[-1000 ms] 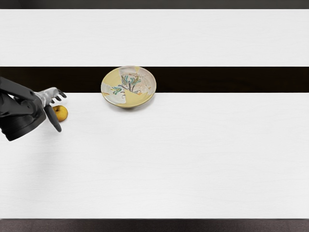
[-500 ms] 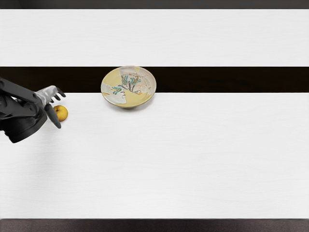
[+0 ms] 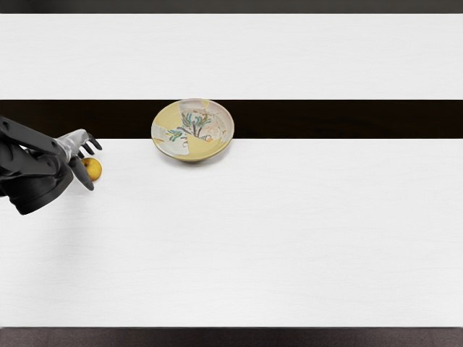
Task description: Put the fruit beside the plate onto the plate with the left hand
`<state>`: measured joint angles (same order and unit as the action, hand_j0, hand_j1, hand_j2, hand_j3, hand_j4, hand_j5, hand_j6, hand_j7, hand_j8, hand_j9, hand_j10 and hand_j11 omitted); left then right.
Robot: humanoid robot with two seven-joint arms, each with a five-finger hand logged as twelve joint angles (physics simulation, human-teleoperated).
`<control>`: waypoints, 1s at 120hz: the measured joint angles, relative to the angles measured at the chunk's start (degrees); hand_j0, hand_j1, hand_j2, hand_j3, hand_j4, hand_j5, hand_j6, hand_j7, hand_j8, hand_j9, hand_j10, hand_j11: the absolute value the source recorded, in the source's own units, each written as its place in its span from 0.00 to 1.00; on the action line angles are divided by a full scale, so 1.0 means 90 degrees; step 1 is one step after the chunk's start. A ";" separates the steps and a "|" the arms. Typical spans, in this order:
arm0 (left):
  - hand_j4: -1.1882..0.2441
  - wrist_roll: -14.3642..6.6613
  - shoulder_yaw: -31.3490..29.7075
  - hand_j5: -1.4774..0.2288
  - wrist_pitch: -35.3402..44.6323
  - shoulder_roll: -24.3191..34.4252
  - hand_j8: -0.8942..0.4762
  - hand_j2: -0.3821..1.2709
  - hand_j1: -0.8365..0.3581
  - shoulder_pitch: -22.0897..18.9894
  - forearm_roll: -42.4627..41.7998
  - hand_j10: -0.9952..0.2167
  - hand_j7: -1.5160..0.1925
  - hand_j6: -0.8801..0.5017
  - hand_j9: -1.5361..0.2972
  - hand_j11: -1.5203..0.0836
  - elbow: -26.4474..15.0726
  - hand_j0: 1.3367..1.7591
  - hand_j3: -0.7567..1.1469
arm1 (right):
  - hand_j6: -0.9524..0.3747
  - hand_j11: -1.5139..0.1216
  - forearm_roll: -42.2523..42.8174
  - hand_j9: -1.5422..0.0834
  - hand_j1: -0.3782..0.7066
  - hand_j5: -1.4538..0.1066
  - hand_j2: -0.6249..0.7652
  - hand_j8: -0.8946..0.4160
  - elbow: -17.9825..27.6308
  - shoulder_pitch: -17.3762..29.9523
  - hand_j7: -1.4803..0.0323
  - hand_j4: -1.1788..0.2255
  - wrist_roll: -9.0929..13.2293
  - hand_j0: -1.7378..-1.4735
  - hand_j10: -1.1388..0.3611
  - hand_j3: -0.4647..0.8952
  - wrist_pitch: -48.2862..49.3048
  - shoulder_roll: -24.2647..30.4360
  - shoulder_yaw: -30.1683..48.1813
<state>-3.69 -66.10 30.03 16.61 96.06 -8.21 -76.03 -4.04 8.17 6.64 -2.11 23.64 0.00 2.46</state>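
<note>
Left hand at the desk's left edge, fingers spread wide and holding nothing. The fruit sits on the desk beside the thumb (well left of the plate).

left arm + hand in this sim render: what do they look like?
The left arm is bulky, with rounded black shells. The left hand has a silver-grey back and dark fingers. No cables or markings show.

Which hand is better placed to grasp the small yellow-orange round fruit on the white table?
Left. The left hand is right at the small yellow-orange round fruit, fingers spread beside it; the right arm is not in view.
</note>
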 joint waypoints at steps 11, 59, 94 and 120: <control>0.57 0.0000 0.0000 0.58 -0.0004 0.0000 0.38 0.28 0.61 -0.0004 -0.0010 0.51 0.60 0.36 0.57 0.64 0.0000 0.76 0.40 | 0.71 0.92 0.0000 0.94 0.04 0.93 0.45 0.68 0.0000 0.0000 0.97 0.83 0.0000 0.30 0.75 0.34 0.0000 0.0000 0.0000; 0.54 0.0000 -0.0006 0.56 0.0004 0.0000 0.35 0.28 0.58 -0.0059 -0.0056 0.48 0.58 0.34 0.55 0.62 0.0000 0.76 0.40 | 0.71 0.92 0.0000 0.94 0.04 0.93 0.45 0.68 0.0000 -0.0002 0.97 0.83 0.0000 0.30 0.75 0.34 0.0000 0.0000 0.0000; 0.41 -0.0012 -0.0010 0.42 -0.0175 0.0000 0.32 0.31 0.46 -0.0041 -0.0167 0.34 0.44 0.32 0.41 0.46 0.0004 0.75 0.40 | 0.71 0.92 0.0000 0.94 0.04 0.93 0.45 0.68 0.0000 -0.0001 0.97 0.83 0.0000 0.30 0.75 0.34 0.0000 0.0000 0.0000; 0.41 -0.0009 -0.0010 0.34 -0.0287 0.0019 0.34 0.36 0.45 -0.0039 -0.0239 0.23 0.34 0.36 0.38 0.36 0.0007 0.75 0.35 | 0.71 0.92 0.0000 0.94 0.04 0.93 0.45 0.68 0.0000 0.0000 0.97 0.83 0.0000 0.30 0.75 0.34 0.0000 0.0000 0.0000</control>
<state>-3.77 -66.19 27.45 16.78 95.72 -10.36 -75.97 -4.04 8.17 6.64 -2.11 23.64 0.00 2.46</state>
